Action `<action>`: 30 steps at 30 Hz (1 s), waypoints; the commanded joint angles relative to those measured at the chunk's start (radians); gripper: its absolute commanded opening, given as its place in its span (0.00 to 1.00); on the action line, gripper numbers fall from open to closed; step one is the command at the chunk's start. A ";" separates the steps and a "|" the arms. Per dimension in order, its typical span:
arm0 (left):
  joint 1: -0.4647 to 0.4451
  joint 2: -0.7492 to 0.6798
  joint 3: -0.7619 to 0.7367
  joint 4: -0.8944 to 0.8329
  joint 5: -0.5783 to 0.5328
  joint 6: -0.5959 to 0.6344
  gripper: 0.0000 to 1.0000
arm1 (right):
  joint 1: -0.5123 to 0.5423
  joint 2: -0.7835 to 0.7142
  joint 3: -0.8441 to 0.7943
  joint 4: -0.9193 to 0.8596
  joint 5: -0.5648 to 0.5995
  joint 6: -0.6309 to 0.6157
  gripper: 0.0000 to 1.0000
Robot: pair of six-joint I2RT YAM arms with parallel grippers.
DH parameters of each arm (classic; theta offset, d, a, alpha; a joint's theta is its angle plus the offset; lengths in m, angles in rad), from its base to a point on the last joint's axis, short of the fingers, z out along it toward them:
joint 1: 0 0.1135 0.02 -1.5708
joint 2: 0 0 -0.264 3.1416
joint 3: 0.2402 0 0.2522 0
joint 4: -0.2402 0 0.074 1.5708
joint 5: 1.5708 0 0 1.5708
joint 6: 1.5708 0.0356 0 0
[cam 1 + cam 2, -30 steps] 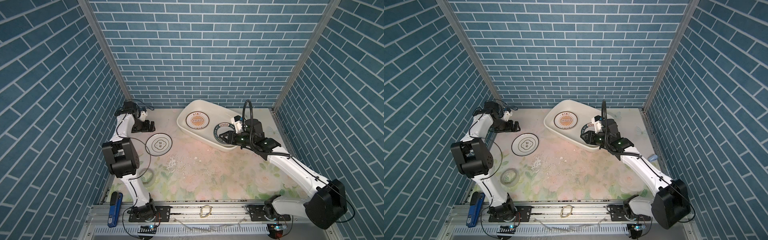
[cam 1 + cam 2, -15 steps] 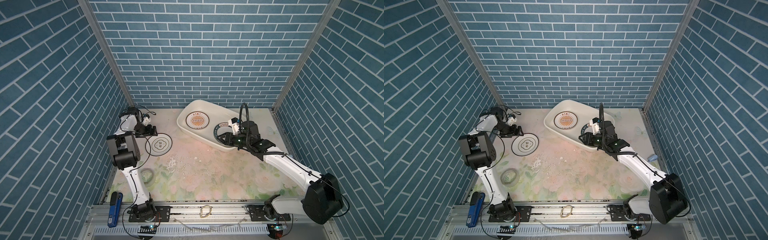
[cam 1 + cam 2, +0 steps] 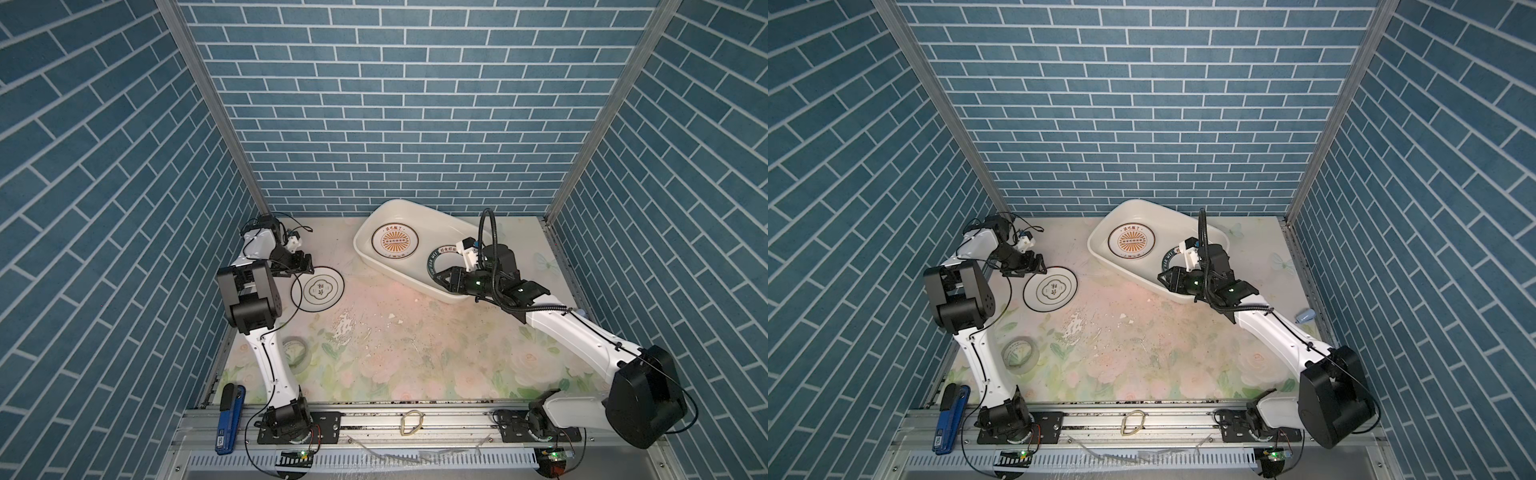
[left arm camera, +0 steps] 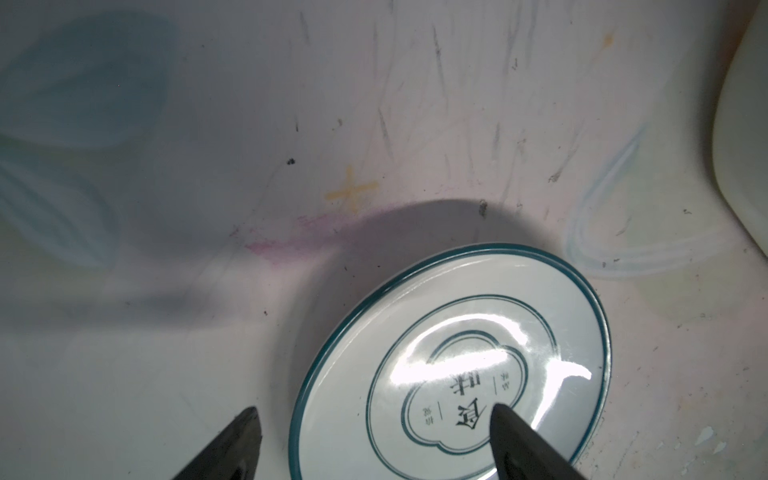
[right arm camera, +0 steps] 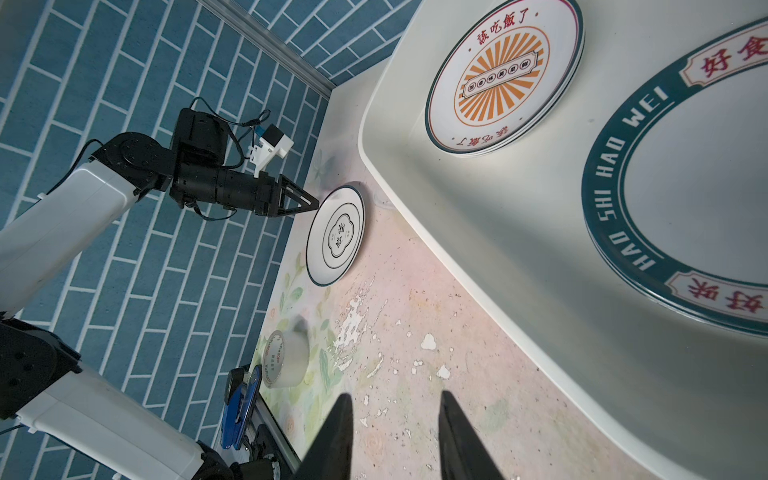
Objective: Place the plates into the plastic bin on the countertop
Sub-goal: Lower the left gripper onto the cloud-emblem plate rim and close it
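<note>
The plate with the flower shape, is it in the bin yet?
Not yet: the plate sits on the countertop, apart from the plastic bin.

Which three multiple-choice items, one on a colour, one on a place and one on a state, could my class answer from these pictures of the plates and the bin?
1. The sunburst plate in the plastic bin has a centre that is: A orange; B blue; C purple.
2. The quatrefoil plate lies: A in the bin; B on the countertop beside the left gripper; C on the sunburst plate.
3. The left gripper's jaws are: A shut on the plate; B open, one either side of the plate's rim; C shut on nothing.

Answers:
1 A, orange rays show clearly in the right wrist view.
2 B, both top views show it flat on the countertop, outside the bin.
3 B, the left wrist view shows one over the plate and one off it.
</note>
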 commanded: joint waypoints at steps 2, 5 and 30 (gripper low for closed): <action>0.006 0.040 0.036 -0.047 -0.008 0.002 0.88 | 0.003 0.004 -0.010 0.022 0.002 0.016 0.35; 0.006 0.055 0.046 -0.067 -0.004 0.001 0.88 | 0.005 0.006 -0.007 0.016 0.004 0.011 0.35; 0.004 0.082 0.015 -0.141 0.078 0.059 0.80 | 0.003 0.014 0.004 -0.007 0.015 -0.011 0.35</action>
